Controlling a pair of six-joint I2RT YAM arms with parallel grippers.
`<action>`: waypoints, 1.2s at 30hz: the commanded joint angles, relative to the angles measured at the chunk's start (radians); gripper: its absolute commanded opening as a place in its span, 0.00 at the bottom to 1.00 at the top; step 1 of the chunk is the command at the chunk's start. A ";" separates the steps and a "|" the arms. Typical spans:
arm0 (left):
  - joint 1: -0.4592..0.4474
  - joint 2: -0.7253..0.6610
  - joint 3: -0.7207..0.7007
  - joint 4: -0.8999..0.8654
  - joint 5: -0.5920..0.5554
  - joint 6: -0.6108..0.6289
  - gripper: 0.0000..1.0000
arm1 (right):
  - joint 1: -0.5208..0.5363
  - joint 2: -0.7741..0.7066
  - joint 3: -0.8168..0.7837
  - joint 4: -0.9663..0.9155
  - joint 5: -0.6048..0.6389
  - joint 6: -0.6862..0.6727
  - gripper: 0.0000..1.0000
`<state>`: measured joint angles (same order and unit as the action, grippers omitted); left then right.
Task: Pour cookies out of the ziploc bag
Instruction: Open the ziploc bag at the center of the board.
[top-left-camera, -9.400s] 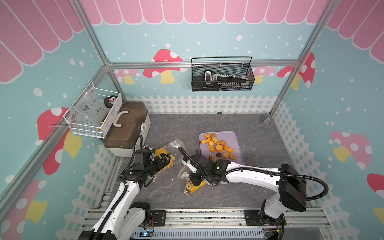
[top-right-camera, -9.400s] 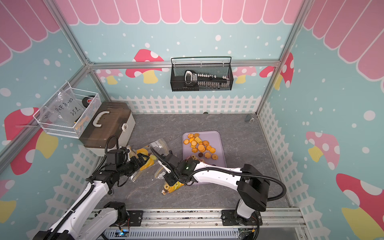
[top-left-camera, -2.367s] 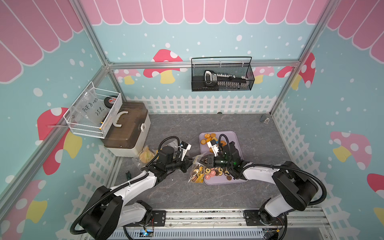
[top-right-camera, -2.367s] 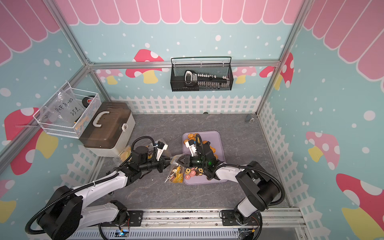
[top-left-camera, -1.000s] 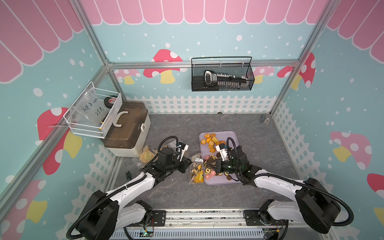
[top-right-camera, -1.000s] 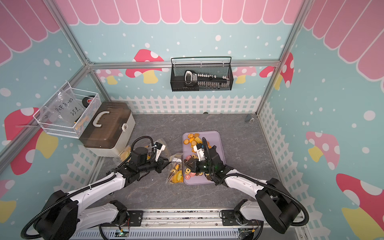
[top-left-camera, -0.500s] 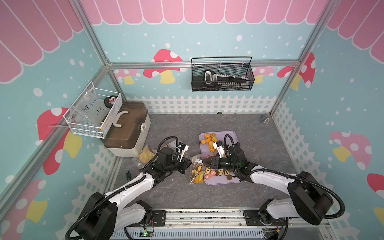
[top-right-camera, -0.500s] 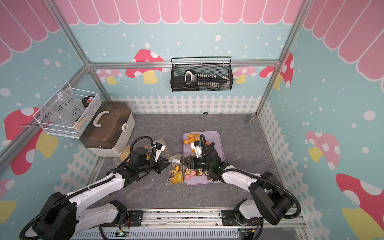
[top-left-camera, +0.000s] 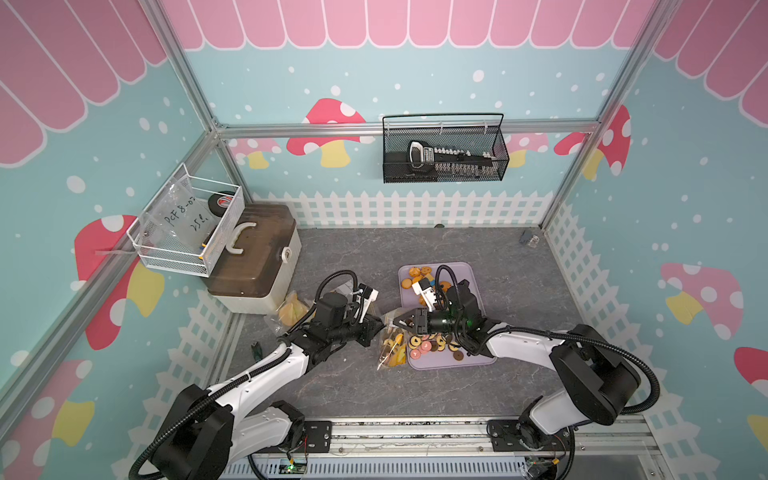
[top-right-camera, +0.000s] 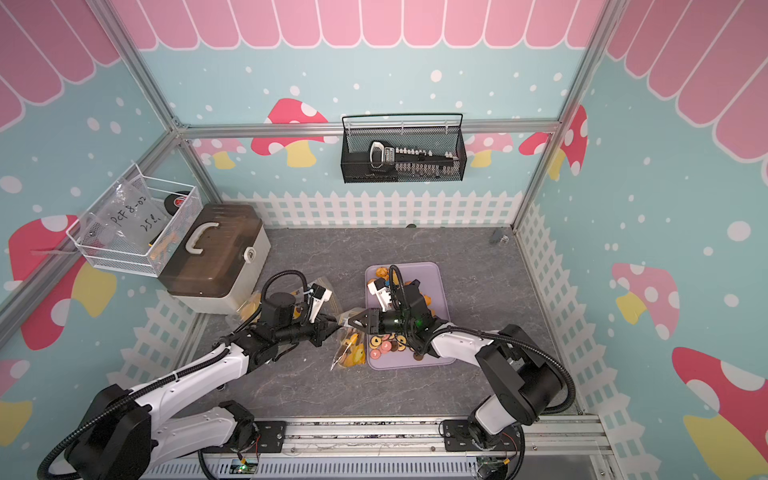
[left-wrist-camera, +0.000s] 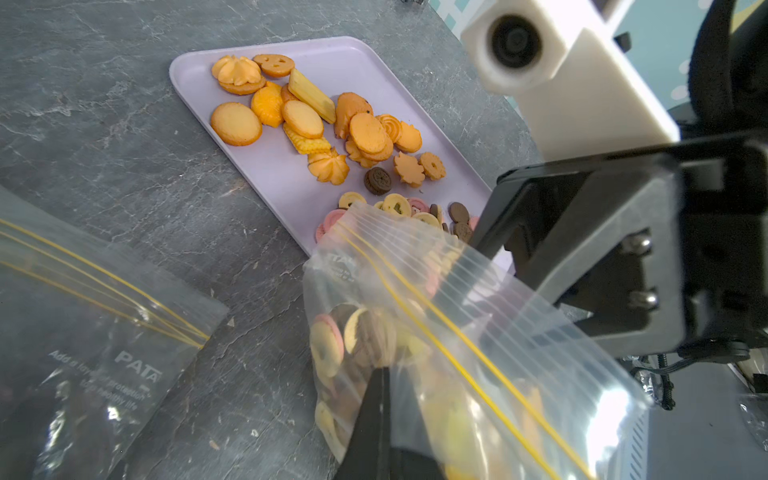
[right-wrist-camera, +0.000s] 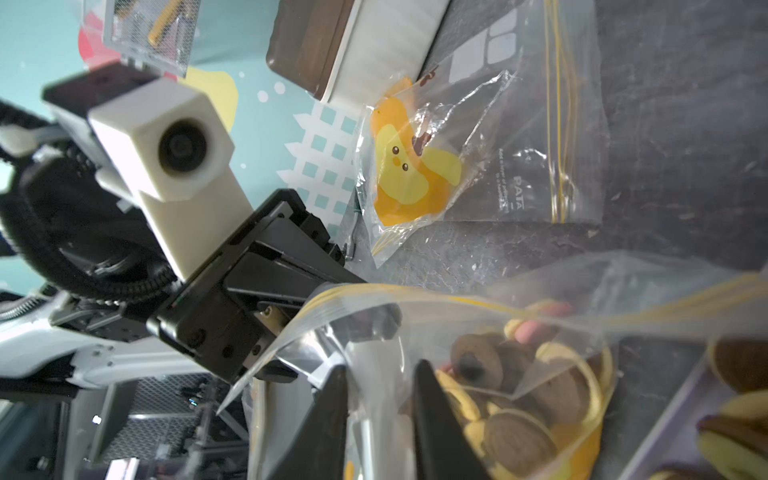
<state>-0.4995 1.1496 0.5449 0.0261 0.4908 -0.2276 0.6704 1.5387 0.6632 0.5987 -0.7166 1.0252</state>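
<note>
**Ziploc bag held at the tray's edge, cookies both in it and on the tray**

**Top views.** In both top views the ziploc bag (top-left-camera: 392, 350) (top-right-camera: 348, 352) hangs at the 9 o'clock edge of the lavender tray (top-left-camera: 478, 276), its lower end on the grey floor. The left gripper (top-left-camera: 376, 327) reaches it from 8 o'clock and the right gripper (top-left-camera: 400, 322) from 3 o'clock. Their tips almost meet at the top of the bag. Small brown, pink and yellow cookies (top-left-camera: 428, 346) lie at the tray's 6 o'clock end, and larger orange ones at its 12 o'clock end. A brown-lidded storage box (top-left-camera: 253, 257) stands at the floor's 10 o'clock, with a printed pouch (top-left-camera: 291, 309) just beside it. From up here I cannot tell how either pair of jaws stands.

**Left wrist.** This view shows the left gripper (left-wrist-camera: 380, 376) pressed together into one dark wedge, pinching the bag's film. The bag (left-wrist-camera: 449, 316) sags with ring cookies (left-wrist-camera: 353, 336) inside it. Its open end lies over the tray's rim (left-wrist-camera: 266, 174), and loose cookies lie on the tray right at that mouth. The shapes of the orange cookies show clearly here: round, flower-edged and one oblong wafer. An empty zip bag (left-wrist-camera: 95, 320) lies flat on the floor nearby.

**Right wrist.** This view shows the right gripper (right-wrist-camera: 382, 365). Its two dark fingers (right-wrist-camera: 436, 424) stand a little apart, with bag film in the narrow gap and no visible clamp. Opposite them, the left gripper (right-wrist-camera: 353, 299) grips the zip-lined rim.
</note>
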 joint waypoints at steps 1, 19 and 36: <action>0.004 -0.008 0.035 0.000 0.022 0.017 0.00 | 0.005 0.020 0.016 0.050 -0.011 0.025 0.01; 0.019 -0.018 0.036 -0.055 -0.022 -0.024 0.00 | 0.006 -0.144 -0.130 -0.004 0.119 -0.002 0.00; 0.029 0.004 0.049 -0.046 0.019 -0.066 0.00 | 0.014 -0.266 -0.163 -0.193 0.217 -0.094 0.00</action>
<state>-0.4759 1.1500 0.5617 -0.0124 0.5163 -0.2848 0.6815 1.3052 0.5102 0.4831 -0.5289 0.9714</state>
